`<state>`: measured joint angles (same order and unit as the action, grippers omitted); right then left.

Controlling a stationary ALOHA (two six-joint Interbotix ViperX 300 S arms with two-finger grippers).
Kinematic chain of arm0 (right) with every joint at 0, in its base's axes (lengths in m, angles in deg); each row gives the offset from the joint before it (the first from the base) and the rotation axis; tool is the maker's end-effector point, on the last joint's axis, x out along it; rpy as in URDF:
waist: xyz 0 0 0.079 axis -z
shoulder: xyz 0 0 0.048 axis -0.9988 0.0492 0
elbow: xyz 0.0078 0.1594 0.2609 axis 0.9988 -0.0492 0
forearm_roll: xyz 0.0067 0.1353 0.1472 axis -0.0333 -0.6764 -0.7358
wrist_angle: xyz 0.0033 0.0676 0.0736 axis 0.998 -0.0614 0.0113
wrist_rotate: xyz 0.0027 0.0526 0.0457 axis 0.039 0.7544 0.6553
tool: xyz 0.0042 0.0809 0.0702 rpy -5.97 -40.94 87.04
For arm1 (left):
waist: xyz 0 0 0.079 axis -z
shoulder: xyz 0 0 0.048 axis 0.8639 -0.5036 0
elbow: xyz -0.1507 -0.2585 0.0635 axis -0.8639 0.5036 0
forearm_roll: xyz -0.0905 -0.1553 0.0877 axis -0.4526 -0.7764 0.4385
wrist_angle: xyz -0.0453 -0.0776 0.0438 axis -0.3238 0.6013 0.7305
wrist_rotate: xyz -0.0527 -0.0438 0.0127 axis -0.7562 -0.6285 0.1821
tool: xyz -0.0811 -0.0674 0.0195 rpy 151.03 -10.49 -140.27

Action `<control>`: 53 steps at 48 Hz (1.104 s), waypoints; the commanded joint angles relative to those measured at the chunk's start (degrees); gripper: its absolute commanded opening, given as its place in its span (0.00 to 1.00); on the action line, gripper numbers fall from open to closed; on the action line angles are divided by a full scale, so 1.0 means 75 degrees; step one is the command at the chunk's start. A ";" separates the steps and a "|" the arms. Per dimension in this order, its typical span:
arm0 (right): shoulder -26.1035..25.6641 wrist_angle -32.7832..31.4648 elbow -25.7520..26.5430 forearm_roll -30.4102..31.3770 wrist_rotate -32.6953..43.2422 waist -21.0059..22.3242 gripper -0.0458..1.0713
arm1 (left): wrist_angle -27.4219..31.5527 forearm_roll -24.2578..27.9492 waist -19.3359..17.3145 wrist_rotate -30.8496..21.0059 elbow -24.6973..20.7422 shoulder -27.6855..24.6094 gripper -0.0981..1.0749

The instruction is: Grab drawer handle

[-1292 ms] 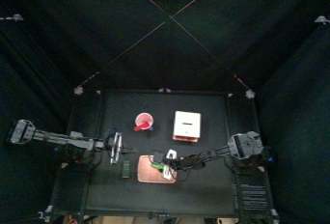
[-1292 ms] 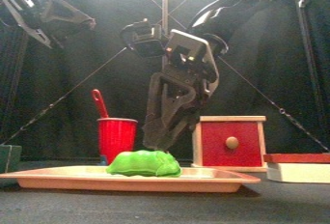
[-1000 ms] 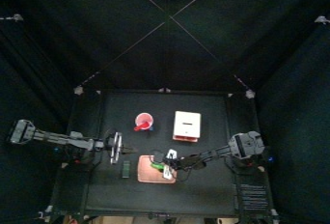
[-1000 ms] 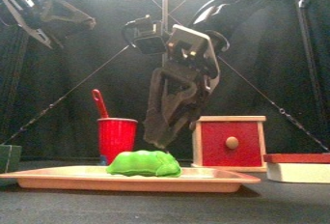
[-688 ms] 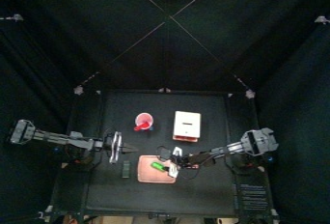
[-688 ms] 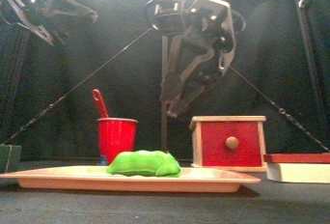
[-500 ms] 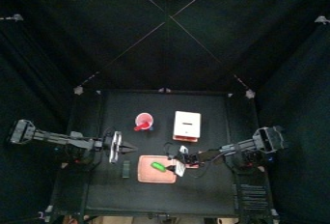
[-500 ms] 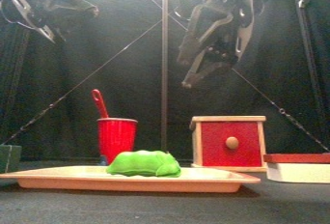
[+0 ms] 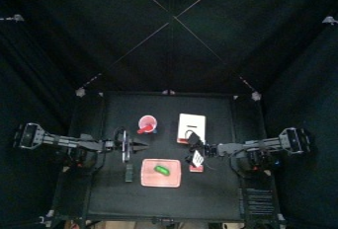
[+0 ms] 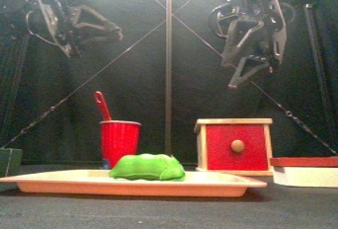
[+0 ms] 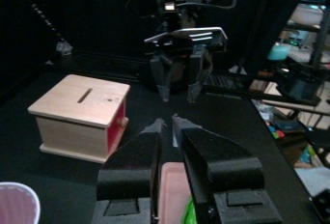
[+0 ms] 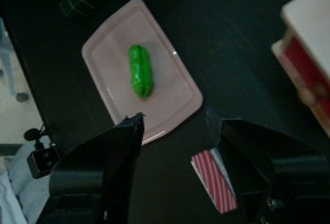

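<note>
Two black robot arms are hanging over a small black table, neither touching anything. Everything is placed relative to the drawer (image 10: pixel 235 146), a cream-white box with a red front that is facing the table's front edge; its round handle (image 10: pixel 238 145) is showing at the middle of that front. High up and well to the left of the drawer, the left gripper (image 10: pixel 66 24) is hovering with its jaws parted a little and holding nothing. A red cup (image 10: pixel 121 142) is standing just left of the drawer. In front of the drawer and to its left, a flat tray (image 10: pixel 53 182) is carrying a green item (image 10: pixel 146 166). Up in front of the drawer, clear of it, the right gripper (image 10: pixel 248 38) is hanging with its jaws spread wide and holding nothing. A small red block (image 12: pixel 213 181) is lying just in front of the drawer.
</note>
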<state>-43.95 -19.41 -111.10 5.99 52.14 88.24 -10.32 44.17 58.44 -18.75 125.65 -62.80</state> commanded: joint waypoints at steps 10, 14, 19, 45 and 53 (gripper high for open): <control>-0.0785 -0.1734 0.0516 0.0059 0.0000 0.0891 0.83 | -0.0117 0.0164 -0.0586 0.0012 -0.1078 -0.1102 0.58; -0.0844 -0.1922 0.0645 0.0187 0.0012 0.1020 0.83 | 0.0012 0.0152 -0.0809 0.0012 -0.1348 -0.1441 0.58; -0.0891 -0.1945 0.0715 0.0387 0.0410 0.1066 0.83 | 0.0516 0.0187 -0.1125 0.0023 -0.1852 -0.1863 0.58; -0.1441 -0.2062 -0.0516 0.4137 0.6129 -0.0727 0.83 | 0.3633 0.1898 -0.1828 0.0012 -0.4828 -0.3727 0.58; -0.1289 -0.1922 -0.1336 0.5695 0.8730 -0.1348 0.82 | 0.3656 0.2121 -0.1922 0.0000 -0.5391 -0.4371 0.58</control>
<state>-53.88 -34.26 -119.63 43.69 110.93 80.06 17.27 59.64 44.64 -18.66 88.56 -94.35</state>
